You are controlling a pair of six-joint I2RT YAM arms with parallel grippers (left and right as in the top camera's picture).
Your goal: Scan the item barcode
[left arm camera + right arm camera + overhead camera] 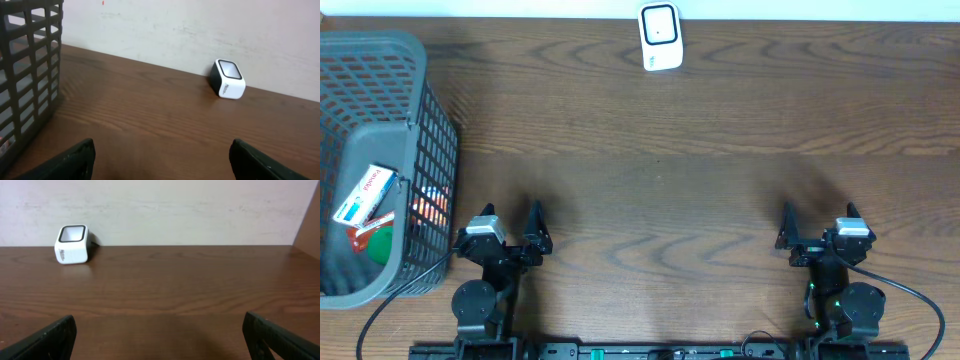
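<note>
A small white cardboard carton with blue and red print [365, 193] is lying slantwise among the goods in the grey plastic lattice basket [420, 110] at the table's left end, just behind a red packet [370, 232] and a green round thing [378, 248]. It is looking light, stiff and crushable, so a gentle hold across its narrow sides would probably suit. The left gripper [510, 218] is hovering just beside the basket, jaws apart and empty. The right gripper [818, 220] is hanging well apart from it, likewise spread wide. The white cube-shaped scanner [660, 37] is standing at the far edge of the brown wooden table [650, 200].
</note>
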